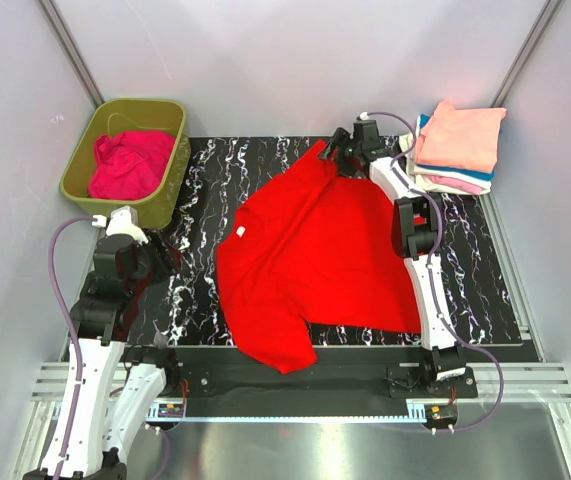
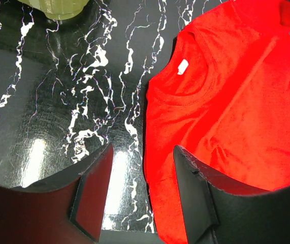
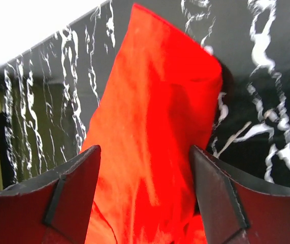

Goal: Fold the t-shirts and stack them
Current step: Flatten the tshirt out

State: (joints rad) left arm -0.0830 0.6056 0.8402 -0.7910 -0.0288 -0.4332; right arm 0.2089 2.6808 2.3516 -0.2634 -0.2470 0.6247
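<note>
A bright red t-shirt lies spread on the black marbled mat, collar and white tag to the left. My right gripper is at the shirt's far sleeve. In the right wrist view it is open, with the red sleeve between its fingers. My left gripper is open and empty, well above the mat left of the collar. In the left wrist view its right finger overlaps the shirt's edge. A magenta-pink t-shirt lies crumpled in the tub.
The olive-green tub stands at the back left, off the mat's corner. A stack of folded shirts, peach on top, sits at the back right. Grey walls close in both sides and the back.
</note>
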